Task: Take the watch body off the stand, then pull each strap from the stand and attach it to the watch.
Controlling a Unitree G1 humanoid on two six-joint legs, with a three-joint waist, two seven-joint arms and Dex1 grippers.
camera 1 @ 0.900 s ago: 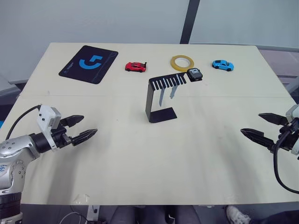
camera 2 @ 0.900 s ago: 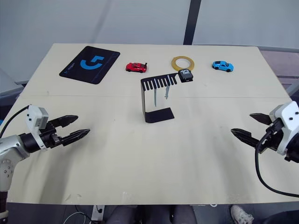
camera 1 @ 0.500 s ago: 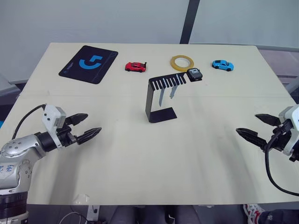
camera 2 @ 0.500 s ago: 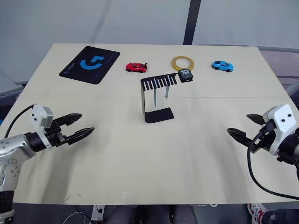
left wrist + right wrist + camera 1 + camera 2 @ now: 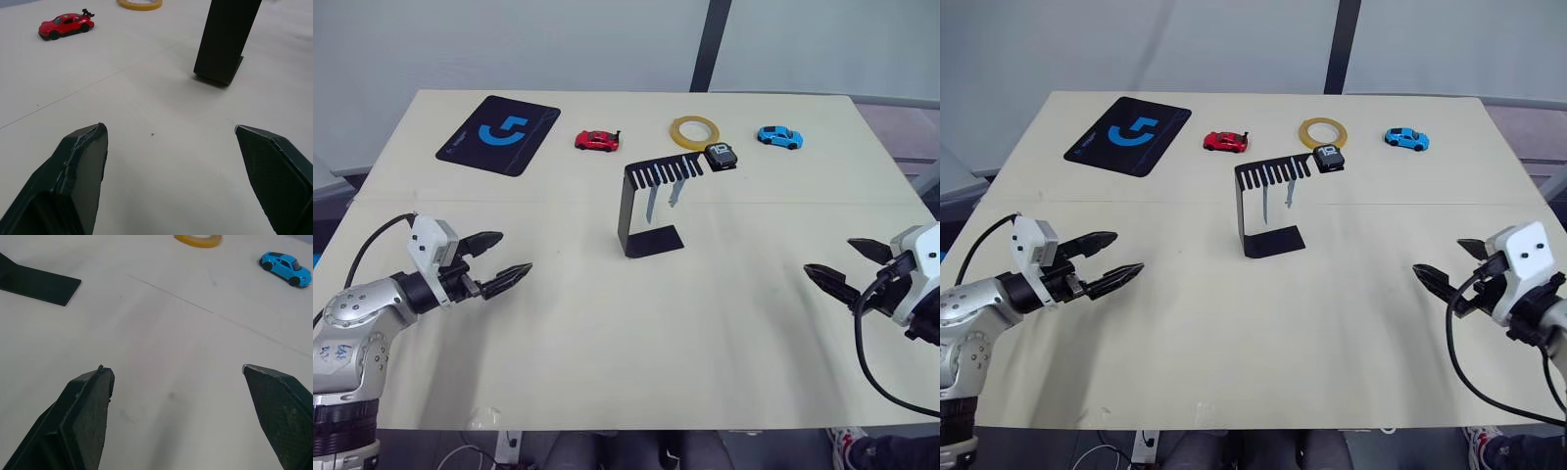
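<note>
We log: watch body [image 5: 721,155] on the stand [image 5: 649,204] top, straps [image 5: 663,199] hanging beneath; left gripper [image 5: 497,259] and right gripper [image 5: 845,266] spread, empty, over the desk [image 5: 636,323].

Silver-grey metal forearms, a white camera block on each wrist, looping black cables; each end effector [image 5: 499,268] has two black pointed fingers [image 5: 80,166].

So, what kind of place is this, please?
Probably a robot test room or lab, not a home: a plain pale table by bare walls, laid out with a watch stand, toy cars and a tape roll.
</note>
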